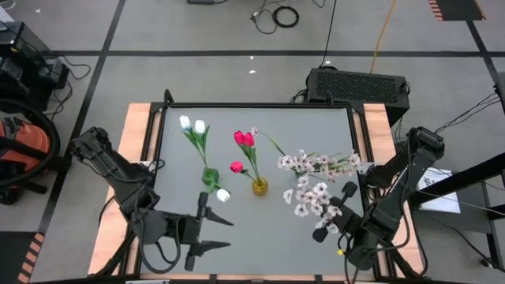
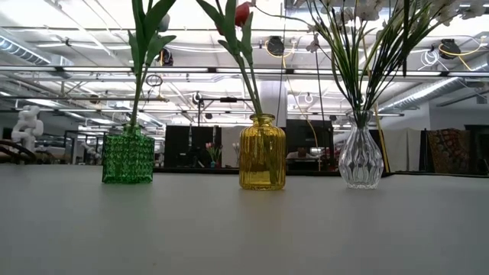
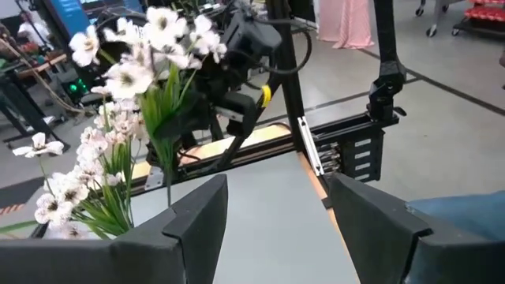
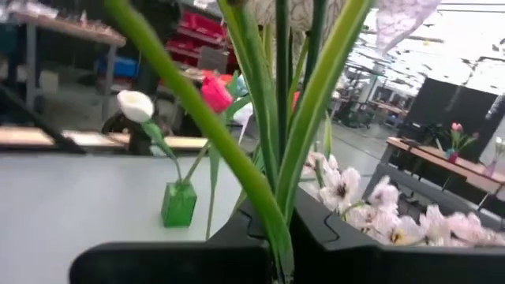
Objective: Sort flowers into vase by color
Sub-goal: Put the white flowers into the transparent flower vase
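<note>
Grey counter (image 1: 260,229) with wood side rails, seen from above. Left arm waits at 7 o'clock of the counter; left claw (image 1: 207,225) stands released, fingers well parted with nothing between them, which its own wrist view confirms with bare counter in the gap. Right arm sits at 4 o'clock; right claw (image 1: 325,229) is clenched on green stems (image 4: 276,134), a fact only the right wrist view gives, where the stems rise straight out of the pinched fingers. The high view hides that grip under blossoms. Pale blossom sprays (image 1: 316,177) spread at 3 o'clock of counter centre, the widest bunch; the left wrist view shows them close, white petals on leafy stems (image 3: 118,118), with the right arm behind. The low view alone shows the three vases level in a row: clear glass vase (image 2: 360,156) holding the spray stems, yellow vase (image 2: 262,153) in the middle, green vase (image 2: 127,156) on the other side. From above only the yellow vase rim (image 1: 259,187) near centre and a green vase (image 1: 211,177) at its 9 o'clock show plainly. Pink-red tulips (image 1: 244,140) lean from the yellow vase toward 12 o'clock. White tulips (image 1: 192,125) stand over the green vase toward 11 o'clock, one white bloom (image 1: 223,195) low beside it.
</note>
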Controlling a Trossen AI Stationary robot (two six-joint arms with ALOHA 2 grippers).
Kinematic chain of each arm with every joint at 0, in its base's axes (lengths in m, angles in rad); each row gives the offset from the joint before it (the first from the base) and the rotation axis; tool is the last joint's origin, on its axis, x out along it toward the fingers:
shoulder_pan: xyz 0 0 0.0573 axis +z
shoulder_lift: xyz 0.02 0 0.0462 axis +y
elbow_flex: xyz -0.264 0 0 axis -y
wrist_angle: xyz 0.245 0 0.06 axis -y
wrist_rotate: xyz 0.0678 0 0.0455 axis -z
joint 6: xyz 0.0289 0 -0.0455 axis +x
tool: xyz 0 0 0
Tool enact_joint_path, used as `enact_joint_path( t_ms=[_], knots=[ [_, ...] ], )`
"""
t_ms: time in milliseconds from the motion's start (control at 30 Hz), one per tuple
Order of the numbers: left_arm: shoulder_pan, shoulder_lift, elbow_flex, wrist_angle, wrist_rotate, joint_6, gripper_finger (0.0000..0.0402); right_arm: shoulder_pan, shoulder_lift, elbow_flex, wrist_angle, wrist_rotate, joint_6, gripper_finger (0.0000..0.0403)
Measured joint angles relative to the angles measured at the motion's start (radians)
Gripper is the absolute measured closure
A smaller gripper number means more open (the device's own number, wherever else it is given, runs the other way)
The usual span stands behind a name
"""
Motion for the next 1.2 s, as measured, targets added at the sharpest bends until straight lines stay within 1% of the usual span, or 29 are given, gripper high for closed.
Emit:
enact_joint_path(
  t_ms=[100,200,300,433,533,600,700,800,867,933,1000,1067,1100,1200],
  knots=[
    [0.0,0.0,0.0,-0.001,-0.002,0.025,0.0172,0.004,0.0,-0.029,0.003,0.018,0.067,0.0401],
    [0.0,0.0,0.0,-0.003,-0.004,0.047,0.0172,0.046,0.0,-0.04,-0.043,0.017,0.036,0.0401],
    [0.001,0.0,0.0,-0.005,-0.004,0.067,0.0172,0.12,-0.03,-0.04,-0.126,0.016,0.028,0.0401],
    [0.001,0.0,0.0,0.0,-0.011,0.069,0.0172,0.207,-0.124,-0.039,-0.205,0.021,0.116,0.0401],
    [0.001,0.0,0.0,0.001,-0.011,0.069,0.0172,0.235,-0.136,-0.039,-0.253,0.019,0.158,0.0401],
    [0.001,0.0,0.0,0.002,-0.011,0.07,0.0172,0.235,-0.138,-0.04,-0.318,0.014,0.2,0.0401],
    [0.007,0.0,0.0,0.01,-0.011,0.069,0.0172,0.206,-0.154,-0.04,-0.462,0.017,0.343,0.0401],
    [0.009,0.0,0.0,0.012,-0.011,0.069,0.0172,0.172,-0.155,-0.04,-0.654,0.015,0.528,0.0401],
    [0.01,0.0,0.0,0.013,-0.012,0.069,0.0172,0.153,-0.157,-0.04,-0.795,0.016,0.685,0.0401],
    [0.009,0.0,0.0,0.012,-0.012,0.069,0.0172,0.14,-0.156,-0.04,-0.883,0.017,0.831,0.0401],
    [0.009,0.0,0.0,0.013,-0.011,0.069,0.0172,0.126,-0.152,-0.046,-0.882,0.018,0.911,0.0401],
    [0.009,0.0,0.0,0.012,-0.011,0.07,0.0172,0.096,-0.147,-0.046,-0.819,0.016,0.975,0.0401],
    [0.01,0.0,0.0,0.012,-0.011,0.072,0.0172,0.078,-0.147,-0.046,-0.781,0.016,0.981,0.0401],
    [0.011,0.0,0.0,0.012,-0.011,0.08,0.0172,0.04,-0.12,-0.046,-0.68,0.019,0.831,0.0401]
  ],
)
